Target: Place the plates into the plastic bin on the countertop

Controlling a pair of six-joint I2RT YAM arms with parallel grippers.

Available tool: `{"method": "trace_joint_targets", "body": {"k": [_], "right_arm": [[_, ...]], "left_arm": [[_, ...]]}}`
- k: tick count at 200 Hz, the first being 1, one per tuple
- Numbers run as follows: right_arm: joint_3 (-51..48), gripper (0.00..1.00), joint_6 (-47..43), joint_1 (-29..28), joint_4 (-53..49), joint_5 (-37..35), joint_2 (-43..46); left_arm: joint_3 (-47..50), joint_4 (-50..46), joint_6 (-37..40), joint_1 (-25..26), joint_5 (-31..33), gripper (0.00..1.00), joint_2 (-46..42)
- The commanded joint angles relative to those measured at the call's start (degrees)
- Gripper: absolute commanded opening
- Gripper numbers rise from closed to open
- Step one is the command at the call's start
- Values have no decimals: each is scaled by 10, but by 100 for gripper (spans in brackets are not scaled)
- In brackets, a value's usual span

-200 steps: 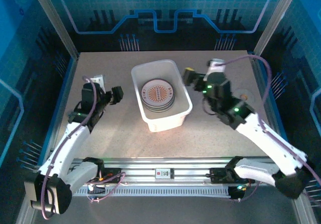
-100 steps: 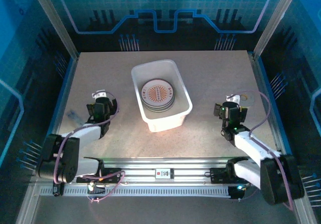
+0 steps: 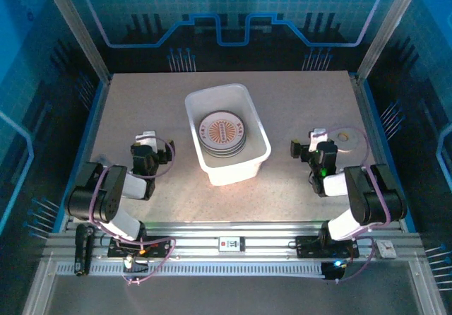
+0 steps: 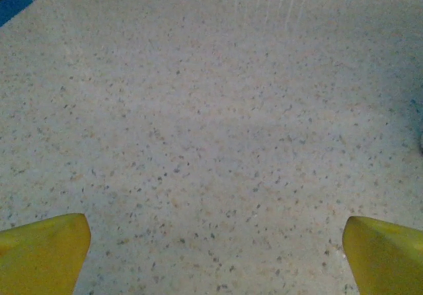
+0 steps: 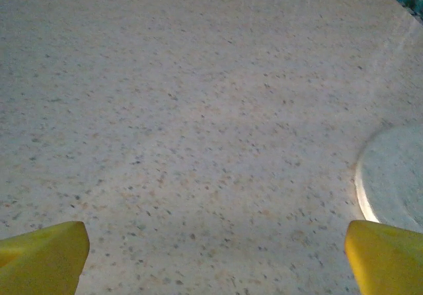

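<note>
You have the plates [image 3: 222,133] stacked inside the bin [image 3: 233,170]. The top one shows an orange-brown centre; how many lie under it you cannot tell. The bin sits mid-worktop [image 3: 296,96], a little nearer the far edge than the near one and turned slightly askew.

Your left gripper [image 4: 215,245] is low over bare worktop left of the bin, well apart from it and toward the near-left corner. Its yellow fingertips [image 4: 46,249] stand wide with nothing between them.

Your right gripper [image 5: 215,249] is low on the bin's right, toward the right edge, its jaws likewise spread wide and empty. A thin pale disc [image 5: 396,176] lies flat just ahead and to the right of it, outside the fingers and close to the right edge.
</note>
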State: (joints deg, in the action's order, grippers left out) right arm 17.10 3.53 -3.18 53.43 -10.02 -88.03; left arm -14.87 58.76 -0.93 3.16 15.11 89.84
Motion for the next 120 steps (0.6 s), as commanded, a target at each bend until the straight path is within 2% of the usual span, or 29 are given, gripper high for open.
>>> {"method": "trace_joint_targets", "body": {"k": [1, 16, 38, 54, 86, 120], "right_arm": [[26, 100, -23, -4, 26, 16, 3], [13, 100, -12, -17, 54, -57, 1], [-27, 100, -20, -22, 144, -62, -6], [-19, 100, -20, -22, 132, -64, -6], [45, 100, -25, -23, 4, -50, -4], [43, 100, -24, -24, 5, -52, -4]], "left_arm": [[-20, 38, 9, -4, -17, 99, -9], [-33, 20, 9, -5, -8, 99, -6], [-50, -15, 4, -5, 2, 99, -7], [-57, -27, 4, -4, 0, 99, -7], [-59, -31, 6, -4, -3, 99, -7], [-59, -30, 8, -4, -8, 99, -6]]}}
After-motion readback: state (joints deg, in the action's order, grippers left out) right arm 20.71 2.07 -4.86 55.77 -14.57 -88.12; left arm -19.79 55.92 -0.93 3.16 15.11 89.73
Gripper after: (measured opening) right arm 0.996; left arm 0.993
